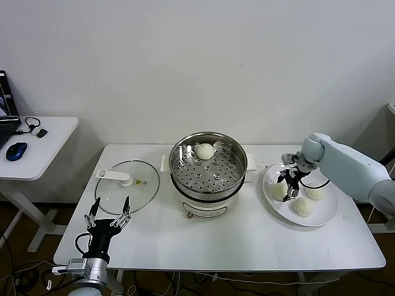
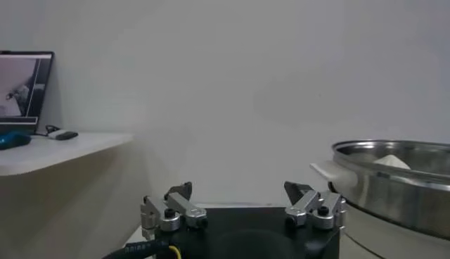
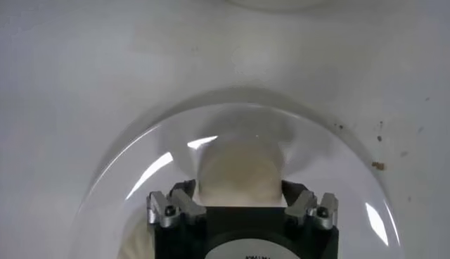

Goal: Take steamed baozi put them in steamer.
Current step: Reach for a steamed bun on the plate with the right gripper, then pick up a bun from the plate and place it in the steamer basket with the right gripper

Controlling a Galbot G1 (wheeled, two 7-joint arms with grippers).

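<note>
The steamer [image 1: 210, 180] stands mid-table with one steamed baozi [image 1: 205, 150] on its perforated tray. Three more baozi lie on a white plate [image 1: 324, 216] at the right. My right gripper [image 1: 289, 187] points down onto the plate's left baozi [image 1: 277, 190]. In the right wrist view that baozi [image 3: 239, 165] fills the gap of the gripper [image 3: 239, 191], with a finger against each side. The other two baozi [image 1: 315, 193] [image 1: 303, 207] lie just beside it. My left gripper [image 1: 109, 211] stands open and idle at the table's front left, empty in its wrist view [image 2: 239, 200].
A flat glass lid [image 1: 126, 186] lies left of the steamer, just beyond the left gripper. A side table [image 1: 43, 151] at the far left carries a blue mouse [image 1: 16, 150] and a laptop. The steamer's rim [image 2: 394, 184] shows in the left wrist view.
</note>
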